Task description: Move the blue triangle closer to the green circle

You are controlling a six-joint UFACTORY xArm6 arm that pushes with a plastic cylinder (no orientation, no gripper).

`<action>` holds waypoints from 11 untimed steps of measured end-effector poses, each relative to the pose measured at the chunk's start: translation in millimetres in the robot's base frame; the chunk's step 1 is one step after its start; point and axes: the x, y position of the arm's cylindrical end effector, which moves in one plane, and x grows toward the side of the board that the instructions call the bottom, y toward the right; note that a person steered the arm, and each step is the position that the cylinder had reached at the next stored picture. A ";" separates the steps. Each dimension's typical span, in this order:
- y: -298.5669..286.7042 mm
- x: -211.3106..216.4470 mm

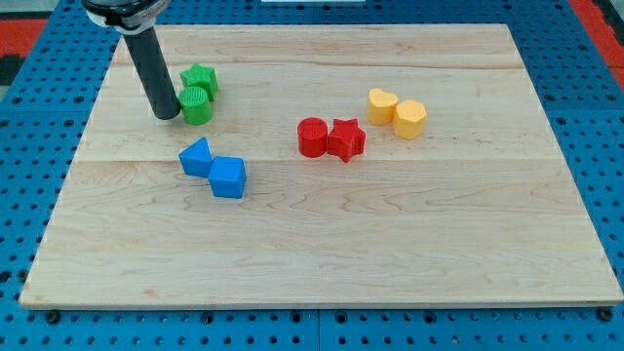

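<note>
Wooden board (pixel 322 253) lying flat on a blue table (pixel 39 117) full of little holes. Dark rod coming down from the view's top left corner. My tip (pixel 166 116) down on the board, right beside the green circle (pixel 196 105), on its left side as the view goes, maybe just touching it; hard to tell. Nothing held by the tip, only a plain rod end with no jaws to open or close.

Green star (pixel 201 80) just above the green circle, pressed up against it. Blue triangle (pixel 195 156) below the green circle, near it but with a gap of bare wood between. Blue cube (pixel 228 177) touching the blue triangle, farther down and to the right of the green circle.

Red circle (pixel 312 136) and red star (pixel 345 139) side by side, well to the right of the green circle. Yellow heart (pixel 381 105) and another yellow block (pixel 409 119), shape not clear, farther right again, touching each other.
</note>
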 end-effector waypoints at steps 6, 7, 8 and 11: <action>44.5 77.5; 13.6 67.1; -8.7 65.7; 21.7 54.6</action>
